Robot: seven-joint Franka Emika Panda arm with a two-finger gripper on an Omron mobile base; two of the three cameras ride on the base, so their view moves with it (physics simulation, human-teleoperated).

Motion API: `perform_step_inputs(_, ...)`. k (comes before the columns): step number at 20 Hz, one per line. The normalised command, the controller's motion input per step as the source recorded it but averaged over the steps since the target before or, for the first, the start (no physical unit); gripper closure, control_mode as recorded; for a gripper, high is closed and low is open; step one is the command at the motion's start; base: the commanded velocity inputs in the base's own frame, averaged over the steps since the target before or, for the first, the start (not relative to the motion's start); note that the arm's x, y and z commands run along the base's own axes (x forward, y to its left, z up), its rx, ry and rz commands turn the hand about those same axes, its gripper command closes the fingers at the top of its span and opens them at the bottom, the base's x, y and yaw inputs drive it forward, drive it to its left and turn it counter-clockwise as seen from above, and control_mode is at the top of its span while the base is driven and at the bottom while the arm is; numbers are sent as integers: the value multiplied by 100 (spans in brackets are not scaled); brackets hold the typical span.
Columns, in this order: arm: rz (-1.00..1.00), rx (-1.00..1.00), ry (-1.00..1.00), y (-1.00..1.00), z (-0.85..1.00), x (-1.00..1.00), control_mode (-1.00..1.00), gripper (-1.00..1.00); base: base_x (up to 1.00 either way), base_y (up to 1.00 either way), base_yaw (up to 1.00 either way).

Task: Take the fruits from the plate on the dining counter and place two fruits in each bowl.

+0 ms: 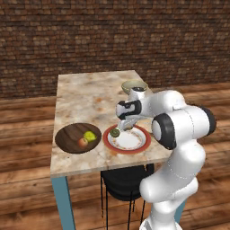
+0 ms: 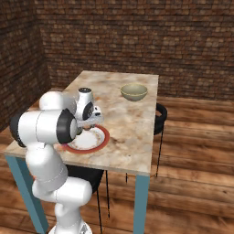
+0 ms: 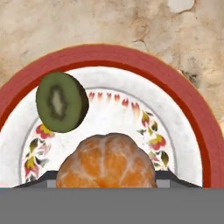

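Between my claw's (image 3: 106, 186) dark tips: peeled orange fruit (image 3: 106, 164), pale veins across its segments. Just beyond it, cut round fruit (image 3: 61, 102), dark green ring, pale core. Under both, plate (image 3: 183, 98): white centre, red-yellow-green floral band, broad red rim. Past the rim, counter (image 3: 65, 26) beige marbled, brown blotches.

No text, label, brand, number or sign can be read anywhere. The plate (image 3: 183, 105) bears only a painted ring of small red and yellow-green flowers and leaves inside its red rim, with no lettering among them.
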Motion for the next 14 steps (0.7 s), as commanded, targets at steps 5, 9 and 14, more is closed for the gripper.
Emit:
perform_step_inputs(5, -33, 0, 0, 0, 99, -100, -100, 100, 0, 0, 0)
perform_step_inputs(9, -30, 0, 0, -3, 66, -71, -100, 100, 0, 0, 0)
perform_step_inputs(14, -10, 0, -1, -10, 18, -29, -100, 100, 0, 0, 0)
